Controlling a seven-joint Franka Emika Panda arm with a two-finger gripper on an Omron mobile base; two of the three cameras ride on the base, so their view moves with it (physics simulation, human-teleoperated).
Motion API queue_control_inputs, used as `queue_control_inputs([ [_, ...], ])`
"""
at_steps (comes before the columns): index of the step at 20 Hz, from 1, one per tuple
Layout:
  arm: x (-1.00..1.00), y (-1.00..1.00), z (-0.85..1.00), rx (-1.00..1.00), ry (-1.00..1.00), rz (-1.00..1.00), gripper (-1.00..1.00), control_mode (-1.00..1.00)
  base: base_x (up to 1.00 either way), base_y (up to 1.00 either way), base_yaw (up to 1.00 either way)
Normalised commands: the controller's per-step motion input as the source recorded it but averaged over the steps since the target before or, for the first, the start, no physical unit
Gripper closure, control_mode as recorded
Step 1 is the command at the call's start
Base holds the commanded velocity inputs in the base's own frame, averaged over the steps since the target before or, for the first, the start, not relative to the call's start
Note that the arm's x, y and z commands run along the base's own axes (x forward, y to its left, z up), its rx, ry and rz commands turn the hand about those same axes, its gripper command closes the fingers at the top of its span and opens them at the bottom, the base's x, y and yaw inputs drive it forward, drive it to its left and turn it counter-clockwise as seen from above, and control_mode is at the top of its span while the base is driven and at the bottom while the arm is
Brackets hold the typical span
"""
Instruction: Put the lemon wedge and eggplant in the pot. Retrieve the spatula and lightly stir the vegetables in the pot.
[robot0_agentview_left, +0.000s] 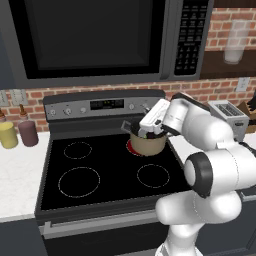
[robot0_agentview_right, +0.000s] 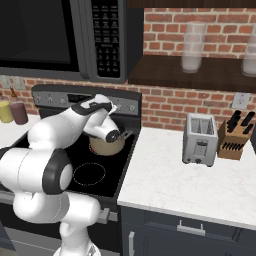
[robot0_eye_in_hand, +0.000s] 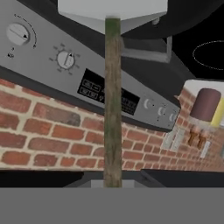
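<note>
With the spatula (robot0_eye_in_hand: 112, 100) clamped in the closed gripper (robot0_agentview_left: 145, 131) over the pot (robot0_agentview_left: 148, 144) at the far right burner, the pot could be tipped if the stirring is done too hard.

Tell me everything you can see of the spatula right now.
In the hand view the spatula runs straight up from the pincer: a thin, dark greenish-brown handle ending in a flat, light-grey blade that looks like metal, at the top edge beside the pot's dark rim. The pincer is shut on the handle's lower end. In the left base view, the blade end pokes out beside the wrist over the beige pot on the stove's rear right burner. Whether it touches food cannot be told.
</note>
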Motion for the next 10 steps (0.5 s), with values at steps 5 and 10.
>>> queue_control_inputs([
  [5, 0.0, 0.01, 0.3, 0.0, 0.02, -0.07, 1.0, -1.0, 0.0, 0.0, 0.0],
  [10, 0.0, 0.0, 0.04, 0.0, 0.15, -0.06, 1.0, -1.0, 0.0, 0.0, 0.0],
])
